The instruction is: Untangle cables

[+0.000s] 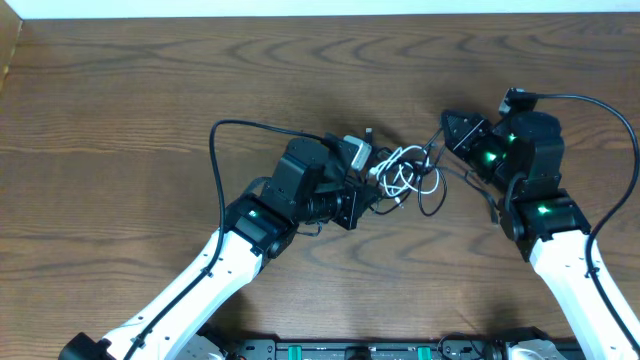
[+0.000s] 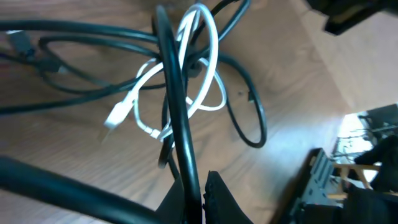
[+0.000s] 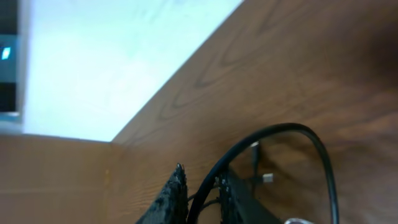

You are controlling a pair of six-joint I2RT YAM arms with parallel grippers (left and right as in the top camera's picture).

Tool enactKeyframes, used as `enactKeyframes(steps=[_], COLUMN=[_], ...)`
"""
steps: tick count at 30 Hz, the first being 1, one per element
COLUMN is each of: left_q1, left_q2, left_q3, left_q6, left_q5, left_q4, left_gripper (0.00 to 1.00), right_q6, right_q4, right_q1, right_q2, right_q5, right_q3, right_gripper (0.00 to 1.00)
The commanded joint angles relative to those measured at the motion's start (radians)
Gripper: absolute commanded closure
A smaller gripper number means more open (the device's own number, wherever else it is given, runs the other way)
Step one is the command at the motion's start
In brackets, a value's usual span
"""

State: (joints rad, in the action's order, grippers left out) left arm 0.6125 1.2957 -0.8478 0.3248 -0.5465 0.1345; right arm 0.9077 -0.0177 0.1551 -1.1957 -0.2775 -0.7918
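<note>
Spanning the overhead view, the brown wood-grain table [image 1: 120, 110] bears the two white-and-black arms, which reach in from the near edge toward its middle. Between them lies the knot of thin cables [image 1: 405, 175], hanging above the wood, the left gripper [image 1: 378, 188] at one side of it and the right gripper [image 1: 444, 124] at its far right corner. Only the overhead view shows both arms and the whole knot at once. The left wrist view shows the layering: a short white cable [image 2: 208, 68] looped around and through the black strands, and one wide black loop [image 2: 249, 118] hanging to the side. There the left gripper [image 2: 202, 186] has its fingers pressed together on a thin black cable [image 2: 177, 106] that rises straight up across the white loops. The right wrist view shows none of the white loops clearly; it shows the right gripper [image 3: 202, 177] and an arching black cable [image 3: 292, 130] by its nearly closed fingers, with the table's far edge behind. Smallest are the white plug end [image 2: 115, 118] and a small metal-tipped plug [image 3: 267, 178]
</note>
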Motion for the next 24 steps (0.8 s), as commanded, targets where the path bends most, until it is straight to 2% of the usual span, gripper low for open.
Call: enactKeyframes(steps=[1, 4, 8, 13, 16, 24], left_q1=[0.002, 0.002, 0.002, 0.002, 0.002, 0.000], left_q2=[0.026, 0.066, 0.101, 0.134, 0.141, 0.141], left_q3=[-0.011, -0.011, -0.011, -0.011, -0.011, -0.011], left_q6=[-0.017, -0.017, -0.016, -0.018, -0.017, -0.011], left_q5=[0.043, 0.043, 0.043, 0.045, 0.104, 0.305], left_q4=[0.007, 0.005, -0.010, -0.012, 0.003, 0.088], left_gripper=[0.92, 0.92, 0.92, 0.92, 0.92, 0.92], right_q6=[0.013, 0.080, 0.078, -0.089, -0.166, -0.166], right_q4=[0.046, 0.092, 0.131, 0.132, 0.133, 0.132], right_q1=[-0.031, -0.051, -0.074, -0.126, -0.186, -0.450], right_q2=[0.035, 0.039, 0.039, 0.039, 0.042, 0.075], right_q5=[-0.119, -0.265, -0.373, -0.423, -0.470, -0.592], right_q3=[-0.016, -0.016, -0.016, -0.016, -0.016, -0.016], right_gripper=[0.87, 0.88, 0.88, 0.92, 0.92, 0.91])
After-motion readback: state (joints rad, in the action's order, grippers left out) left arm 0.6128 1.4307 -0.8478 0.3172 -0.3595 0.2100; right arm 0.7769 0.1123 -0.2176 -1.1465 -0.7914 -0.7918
